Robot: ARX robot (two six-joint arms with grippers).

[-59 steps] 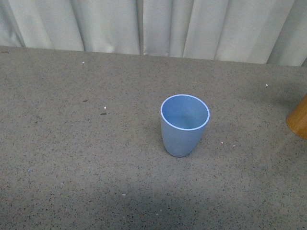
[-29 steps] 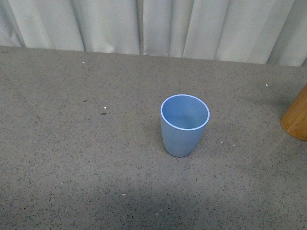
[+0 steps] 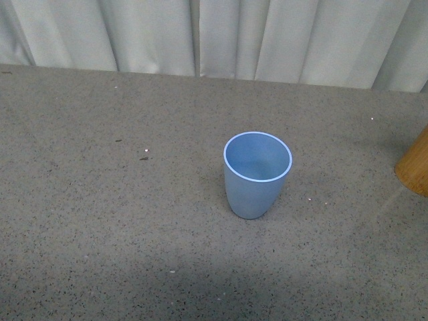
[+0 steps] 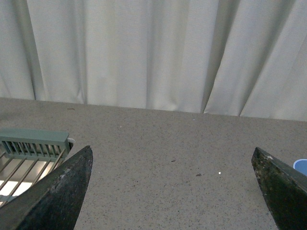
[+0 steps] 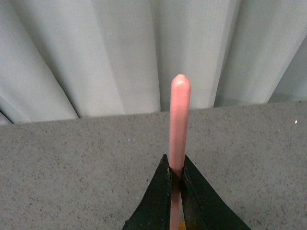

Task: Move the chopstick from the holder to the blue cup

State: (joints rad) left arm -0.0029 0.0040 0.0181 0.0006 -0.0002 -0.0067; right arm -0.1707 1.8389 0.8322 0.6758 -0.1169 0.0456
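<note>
The blue cup [image 3: 257, 174] stands upright and empty in the middle of the grey table in the front view; a sliver of its rim [image 4: 301, 166] shows in the left wrist view. The orange-brown holder [image 3: 414, 166] is cut off by the right edge of the front view. My right gripper [image 5: 176, 168] is shut on a salmon-pink chopstick [image 5: 179, 124], whose rounded tip sticks out past the jaws. My left gripper [image 4: 172, 167] is open and empty above bare table. Neither arm shows in the front view.
White curtains [image 3: 200, 37] hang along the table's far edge. A grey-green slatted rack [image 4: 29, 148] sits at the table's left side in the left wrist view. Small dark specks [image 3: 143, 158] lie left of the cup.
The holder at the right edge of the front view has shifted slightly, leaning a little differently than before. The blue cup has not moved.
</note>
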